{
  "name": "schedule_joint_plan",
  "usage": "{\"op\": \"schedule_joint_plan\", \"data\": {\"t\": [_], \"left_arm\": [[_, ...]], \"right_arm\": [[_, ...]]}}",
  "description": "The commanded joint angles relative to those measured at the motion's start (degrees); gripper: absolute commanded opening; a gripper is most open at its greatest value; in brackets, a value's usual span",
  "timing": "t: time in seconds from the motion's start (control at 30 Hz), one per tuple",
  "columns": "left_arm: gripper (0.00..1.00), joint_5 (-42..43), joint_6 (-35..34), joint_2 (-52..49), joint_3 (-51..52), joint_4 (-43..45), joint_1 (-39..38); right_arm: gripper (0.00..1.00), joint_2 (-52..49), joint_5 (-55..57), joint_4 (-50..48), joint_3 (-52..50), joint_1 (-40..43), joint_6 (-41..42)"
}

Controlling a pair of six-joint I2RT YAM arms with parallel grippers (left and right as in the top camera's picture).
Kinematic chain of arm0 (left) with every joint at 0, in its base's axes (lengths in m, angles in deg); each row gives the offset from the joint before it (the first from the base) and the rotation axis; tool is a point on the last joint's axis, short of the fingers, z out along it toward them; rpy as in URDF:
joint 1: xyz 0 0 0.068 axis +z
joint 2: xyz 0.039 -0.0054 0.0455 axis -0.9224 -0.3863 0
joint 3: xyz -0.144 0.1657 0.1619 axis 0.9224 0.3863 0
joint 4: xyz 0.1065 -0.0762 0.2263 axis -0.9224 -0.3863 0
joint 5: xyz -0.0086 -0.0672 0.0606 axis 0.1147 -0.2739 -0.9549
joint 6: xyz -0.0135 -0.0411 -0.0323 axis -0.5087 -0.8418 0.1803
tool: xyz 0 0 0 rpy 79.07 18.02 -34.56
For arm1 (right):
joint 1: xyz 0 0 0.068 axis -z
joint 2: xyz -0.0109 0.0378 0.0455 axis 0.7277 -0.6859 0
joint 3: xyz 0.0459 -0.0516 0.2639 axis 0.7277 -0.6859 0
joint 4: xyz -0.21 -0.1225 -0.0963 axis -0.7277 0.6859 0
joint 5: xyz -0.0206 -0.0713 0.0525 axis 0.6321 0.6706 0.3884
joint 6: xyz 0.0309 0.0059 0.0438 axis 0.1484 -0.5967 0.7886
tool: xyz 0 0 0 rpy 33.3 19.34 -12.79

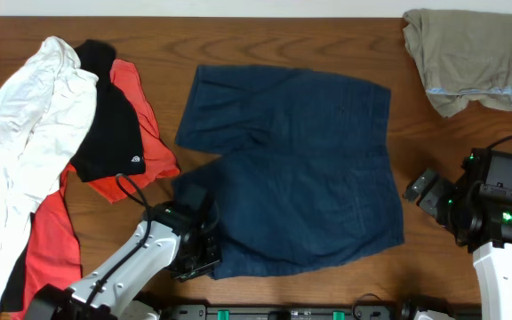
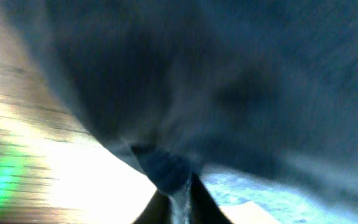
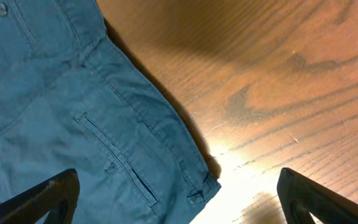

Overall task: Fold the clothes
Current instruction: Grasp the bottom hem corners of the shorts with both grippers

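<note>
Centrally on the table (image 1: 292, 40) lie the navy shorts (image 1: 292, 169), spread mostly flat, with the left leg creased and slightly separated from the lower one by a notch of bare wood. At the lower left hem corner sits the left gripper (image 1: 194, 242), and the left wrist view, though blurred, shows its dark fingers (image 2: 160, 208) drawn together on a pinched fold of the navy shorts (image 2: 229, 74), the cloth filling most of that view

Just beside the right edge of the shorts, over bare wood, is the right gripper (image 1: 425, 191). From its wrist camera the right gripper (image 3: 176, 180) has its fingers (image 3: 55, 196) spread wide apart with nothing between them but a corner of the navy shorts (image 3: 73, 124) and the table below. A slit pocket (image 3: 117, 158) runs along the cloth near that corner

To the far left is a heap of other clothes: a white garment (image 1: 34, 133) draped long across the pile, a black garment (image 1: 109, 124) beside it, and a coral-red garment (image 1: 154, 147) underneath, its edge near the left leg of the shorts but apart from it

In the upper right corner, well apart from everything else, an olive-khaki garment (image 1: 465, 58) lies folded
</note>
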Motion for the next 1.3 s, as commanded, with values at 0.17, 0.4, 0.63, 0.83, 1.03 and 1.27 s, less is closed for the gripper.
{"op": "schedule_joint_plan", "data": {"t": [0.17,0.4,0.63,0.83,1.03,1.27], "left_arm": [[0.06,-2.0,9.7,-1.9,-7.7,-0.7,-0.2],[0.06,-8.4,13.4,-1.9,-15.5,-0.6,3.5],[0.06,-9.5,16.8,-1.9,-15.8,-0.6,7.9],[0.06,-10.6,18.4,-1.9,-15.8,0.0,10.0],[0.06,-10.6,18.4,-1.9,-15.8,0.3,10.2],[0.06,-10.6,18.4,-1.9,-15.8,1.3,10.2]], "right_arm": [[0.91,-0.2,-0.1,4.0,0.1,-0.3,0.5],[0.86,-1.1,-4.4,7.2,-2.5,-4.7,0.6],[0.87,-1.1,-4.3,5.9,-10.4,-12.5,8.2],[0.88,-1.1,-3.3,2.4,-15.0,-17.0,13.3],[0.84,-1.2,0.5,-3.5,-18.6,-19.8,18.3],[0.75,-1.2,1.0,-7.9,-20.8,-19.8,18.6]]}}
